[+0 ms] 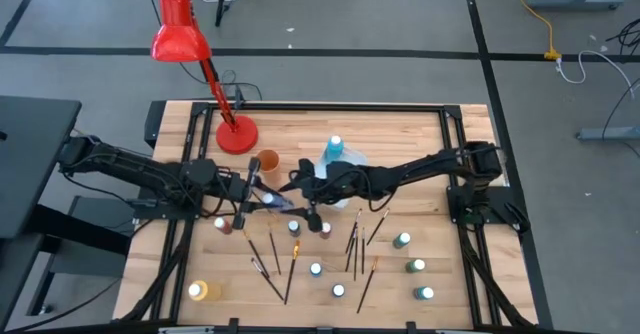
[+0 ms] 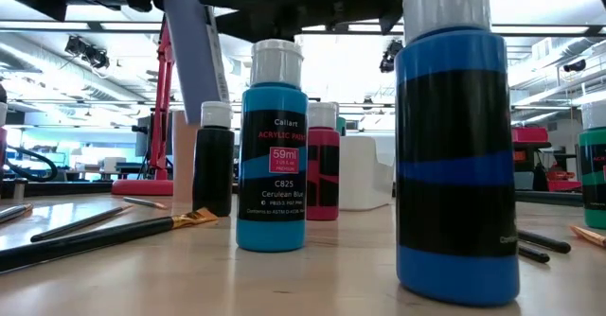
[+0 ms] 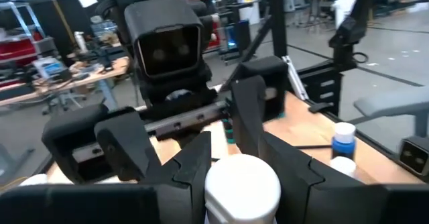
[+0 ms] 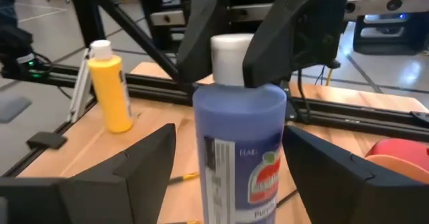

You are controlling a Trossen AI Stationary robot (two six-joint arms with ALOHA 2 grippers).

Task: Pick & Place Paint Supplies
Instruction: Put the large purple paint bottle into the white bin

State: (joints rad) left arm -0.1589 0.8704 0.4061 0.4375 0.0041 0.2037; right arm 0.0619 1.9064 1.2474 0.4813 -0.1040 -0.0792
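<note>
While both arms are meeting near the middle of the counter [image 1: 420,124], the left hand [image 1: 243,202] is clamping the white cap of a tall periwinkle paint bottle [image 4: 240,150], holding it aloft and tilted. The right hand [image 1: 305,202] is standing just beside that bottle at its 3 o'clock, its fingers [image 4: 127,167] spread wide on either side of the bottle body without touching it.

Other stock on the counter:
- Yellow paint bottle [image 1: 203,291], standing toward 7 o'clock.
- Green paint bottles [image 1: 415,266], sitting in a loose column toward 4 o'clock.
- Brushes [image 1: 357,244], lying scattered at 6 o'clock, below the two hands, with several small bottles among them.
- Large blue bottle [image 1: 334,150], standing at 12 o'clock of the right hand.
- Cerulean blue bottle [image 2: 272,160], standing upright close to the low camera, beside a black bottle [image 2: 213,160] and a magenta one [image 2: 323,165].
- Red desk lamp [image 1: 183,34], its base sitting toward 11 o'clock.
</note>
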